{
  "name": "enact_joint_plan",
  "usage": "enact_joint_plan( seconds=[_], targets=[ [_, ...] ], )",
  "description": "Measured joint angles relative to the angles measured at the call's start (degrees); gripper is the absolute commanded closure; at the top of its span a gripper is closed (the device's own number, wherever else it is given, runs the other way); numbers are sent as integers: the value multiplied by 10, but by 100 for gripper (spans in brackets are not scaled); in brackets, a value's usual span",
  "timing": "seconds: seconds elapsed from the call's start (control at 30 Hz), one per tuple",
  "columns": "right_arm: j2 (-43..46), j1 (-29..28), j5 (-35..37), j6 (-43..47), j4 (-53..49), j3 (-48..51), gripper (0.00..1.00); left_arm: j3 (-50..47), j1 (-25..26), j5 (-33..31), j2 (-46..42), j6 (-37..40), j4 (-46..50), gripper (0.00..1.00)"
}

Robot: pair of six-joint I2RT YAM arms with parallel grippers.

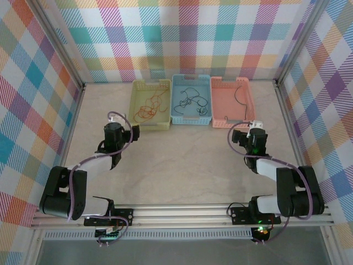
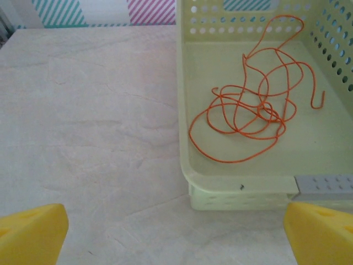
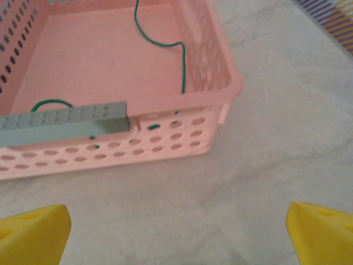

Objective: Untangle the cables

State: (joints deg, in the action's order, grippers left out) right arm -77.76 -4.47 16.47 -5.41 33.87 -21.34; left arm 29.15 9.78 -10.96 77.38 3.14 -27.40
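The orange cable (image 2: 242, 110) lies in a loose snarl on the floor of the yellow-green tray (image 2: 237, 193). The black cables (image 1: 187, 101) are in the blue tray (image 1: 191, 122) beside it, and a green cable (image 3: 182, 69) is in the pink tray (image 3: 182, 118). All three trays sit along the surface's (image 2: 94, 138) far edge, one colour apiece, I'd guess to keep strands apart. The left hand (image 2: 176, 232) hangs spread before the yellow-green tray's near edge, the right hand (image 3: 179, 232) likewise before the pink, both empty.
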Motion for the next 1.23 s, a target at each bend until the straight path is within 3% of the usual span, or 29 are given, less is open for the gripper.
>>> enact_joint_plan(
  seconds=[0.33,0.6,1.23],
  targets=[
    [-86,23,-53,17,139,2,0,-30,-38,44,72,4,-64,0],
    [-101,24,-67,18,140,0,0,-18,-56,80,106,5,-77,0],
    [-101,28,-100,25,136,-9,0,-18,-60,79,106,-7,-89,0]
  ],
)
